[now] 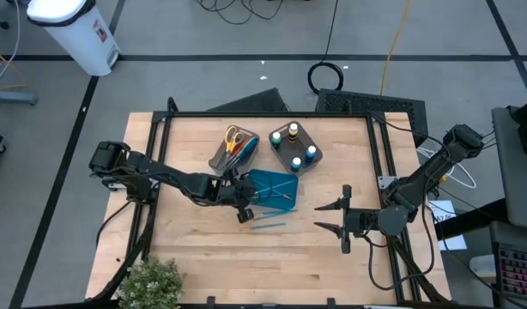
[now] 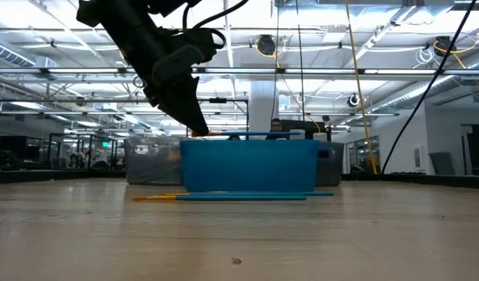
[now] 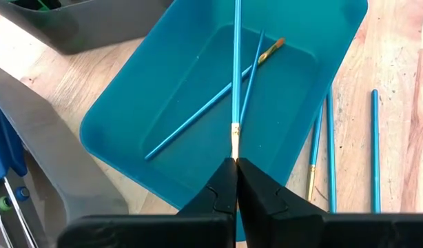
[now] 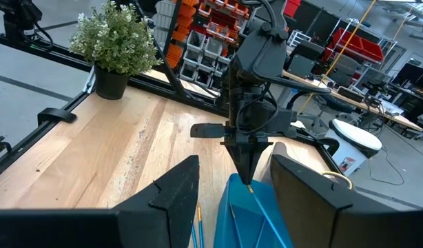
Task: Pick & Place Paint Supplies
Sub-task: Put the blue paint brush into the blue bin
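A teal tray (image 1: 276, 182) sits mid-table with two thin blue brushes (image 3: 198, 118) lying crossed inside it. My left gripper (image 3: 235, 164) hangs over the tray's left end, shut on a third blue brush (image 3: 237, 62) that stretches away from the fingertips across the tray. Loose blue brushes (image 3: 330, 148) lie on the wood (image 1: 265, 225) along the tray's near side. My right gripper (image 1: 328, 216) waits to the right of the tray, raised, level and open, with nothing between its fingers. My left gripper pinches the brush at its gold ferrule end (image 3: 234, 138) between its two fingertips. The fingers slant down from the table's left, and the brush lies about level, at an angle to them. Its handle reaches out over the tray's floor; its far end leaves the picture.
Two grey-brown bins stand behind the tray: one with scissors (image 1: 235, 146), one with capped paint bottles (image 1: 295, 148). A potted plant (image 1: 152, 283) stands at the near left corner. A black frame (image 1: 263, 114) borders the table.
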`<state>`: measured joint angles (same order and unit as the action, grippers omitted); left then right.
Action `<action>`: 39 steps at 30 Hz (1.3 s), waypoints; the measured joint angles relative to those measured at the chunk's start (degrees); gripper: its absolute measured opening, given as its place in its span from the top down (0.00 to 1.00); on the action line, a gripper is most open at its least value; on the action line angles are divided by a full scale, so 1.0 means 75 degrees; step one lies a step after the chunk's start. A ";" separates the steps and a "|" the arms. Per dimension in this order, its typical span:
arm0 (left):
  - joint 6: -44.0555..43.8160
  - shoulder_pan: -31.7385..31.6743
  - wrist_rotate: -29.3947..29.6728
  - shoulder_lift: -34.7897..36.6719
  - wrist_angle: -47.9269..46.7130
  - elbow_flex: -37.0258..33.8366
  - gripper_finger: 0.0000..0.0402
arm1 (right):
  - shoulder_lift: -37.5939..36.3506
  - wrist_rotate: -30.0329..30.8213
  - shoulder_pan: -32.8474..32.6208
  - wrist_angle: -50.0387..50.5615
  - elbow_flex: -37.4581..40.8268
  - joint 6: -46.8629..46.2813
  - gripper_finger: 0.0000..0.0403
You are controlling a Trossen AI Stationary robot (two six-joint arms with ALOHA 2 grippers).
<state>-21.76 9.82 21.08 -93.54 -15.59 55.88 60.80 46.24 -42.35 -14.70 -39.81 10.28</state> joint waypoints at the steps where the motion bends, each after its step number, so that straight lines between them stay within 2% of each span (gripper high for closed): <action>1: 0.0000 0.0002 0.0000 0.0000 0.0000 0.0000 0.98 | 0.0000 -0.0001 -0.0002 0.0000 0.0000 -0.0002 0.58; 39: -0.0084 0.0017 -0.0003 -0.0035 0.0006 0.0000 0.95 | 0.0000 0.0000 -0.0001 0.0002 0.0000 -0.0001 0.58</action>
<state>-22.39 9.95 21.06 -93.80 -15.55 55.88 60.80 46.24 -42.36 -14.69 -39.81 10.27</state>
